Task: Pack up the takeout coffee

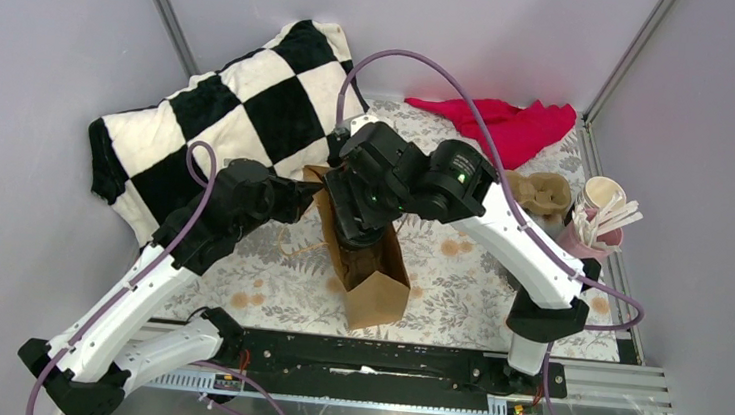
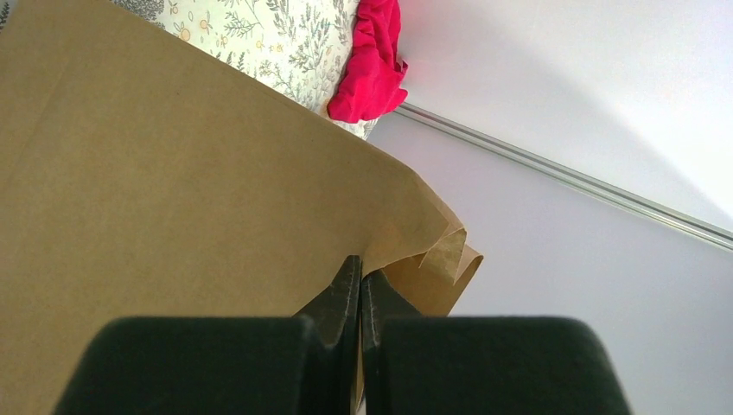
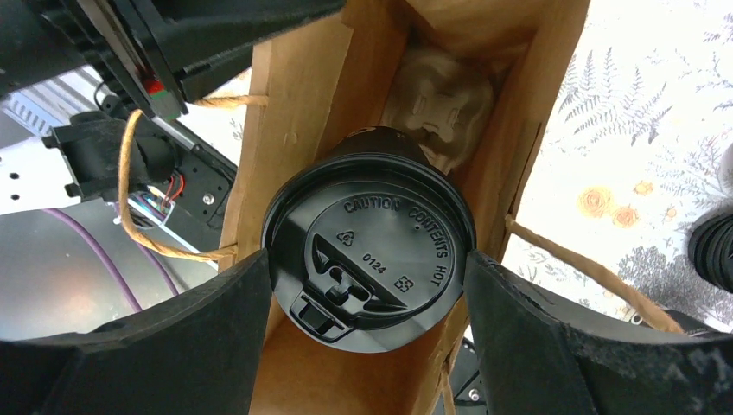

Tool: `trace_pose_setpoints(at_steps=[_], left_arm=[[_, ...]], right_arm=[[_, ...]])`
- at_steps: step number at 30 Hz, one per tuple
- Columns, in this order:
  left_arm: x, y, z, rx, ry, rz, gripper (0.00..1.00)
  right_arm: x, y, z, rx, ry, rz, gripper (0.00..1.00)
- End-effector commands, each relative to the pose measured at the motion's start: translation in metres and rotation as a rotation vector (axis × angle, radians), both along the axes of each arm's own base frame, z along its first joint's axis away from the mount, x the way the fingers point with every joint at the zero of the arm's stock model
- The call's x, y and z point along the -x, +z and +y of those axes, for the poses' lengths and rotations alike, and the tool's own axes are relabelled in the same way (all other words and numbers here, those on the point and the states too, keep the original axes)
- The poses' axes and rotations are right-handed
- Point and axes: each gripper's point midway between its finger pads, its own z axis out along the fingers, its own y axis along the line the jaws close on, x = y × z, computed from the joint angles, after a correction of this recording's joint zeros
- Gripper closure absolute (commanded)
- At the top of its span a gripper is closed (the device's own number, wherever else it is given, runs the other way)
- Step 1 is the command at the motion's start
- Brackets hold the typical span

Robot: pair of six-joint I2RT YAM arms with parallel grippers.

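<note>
Likely light, crushable and slick, the small black lidded coffee cup (image 3: 370,252) hangs in the mouth of the brown paper bag (image 3: 294,104), where the right hand (image 3: 365,270) grips its stiffer lid rim and the left hand (image 2: 360,290) is pinched closed on the bag's edge.

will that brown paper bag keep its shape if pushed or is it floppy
Probably floppy: the paper bag crumples at the rim where the left gripper pinches it. Likely light and apt to tip, being tall and narrow. The coffee cup might steady it once inside.
</note>
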Motion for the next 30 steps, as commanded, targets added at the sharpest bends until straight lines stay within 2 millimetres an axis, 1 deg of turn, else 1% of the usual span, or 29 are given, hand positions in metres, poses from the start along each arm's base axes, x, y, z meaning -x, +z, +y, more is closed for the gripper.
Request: trace_pose_setpoints(at_steps=[1,4,7,10,12,15,17,19,20,21,22,24,26,28,30], left_arm=[[-0.007,0.038,-0.003,0.085,0.016,-0.096,1.0],[-0.007,0.039,-0.003,0.085,0.017,-0.102,1.0],[-0.005,0.038,-0.004,0.079,0.004,-0.108,1.0],[0.0,0.038,-0.006,0.043,-0.041,-0.13,1.0],[0.005,0.04,-0.008,-0.003,-0.098,-0.164,1.0],[0.015,0.037,-0.007,-0.137,-0.187,-0.206,0.99],[0.021,0.03,0.0,-0.268,-0.242,-0.211,0.92],[0.026,0.023,0.005,-0.373,-0.3,-0.217,0.81],[0.028,0.022,0.007,-0.409,-0.325,-0.233,0.74],[0.03,0.024,0.009,-0.438,-0.339,-0.248,0.69],[0.03,0.027,0.009,-0.464,-0.358,-0.274,0.61],[0.028,0.039,0.014,-0.541,-0.382,-0.33,0.49],[0.025,0.049,0.019,-0.637,-0.41,-0.362,0.36],[0.019,0.059,0.022,-0.745,-0.457,-0.385,0.3],[0.009,0.073,0.023,-0.812,-0.49,-0.399,0.28]], right_arm=[[0.015,-0.012,-0.003,0.027,-0.013,0.062,0.26],[0.011,-0.025,-0.012,0.096,-0.066,0.06,0.27],[0.003,-0.033,-0.029,0.165,-0.106,0.011,0.28],[-0.001,-0.037,-0.039,0.21,-0.108,-0.02,0.27],[-0.002,-0.037,-0.04,0.218,-0.099,-0.027,0.26],[-0.002,-0.041,-0.03,0.192,-0.086,-0.018,0.25],[-0.003,-0.043,-0.025,0.162,-0.092,-0.021,0.25],[-0.003,-0.043,-0.016,0.11,-0.073,-0.028,0.25],[-0.003,-0.039,-0.009,0.073,-0.055,-0.033,0.25],[-0.004,-0.034,-0.004,0.039,-0.042,-0.043,0.25],[-0.004,-0.028,0.002,0.007,-0.025,-0.05,0.25],[-0.004,-0.019,0.009,-0.034,0.003,-0.066,0.25],[-0.003,-0.016,0.012,-0.05,0.028,-0.071,0.25],[0.0,-0.017,0.012,-0.062,0.045,-0.066,0.26],[0.005,-0.018,0.011,-0.083,0.056,-0.059,0.27]])
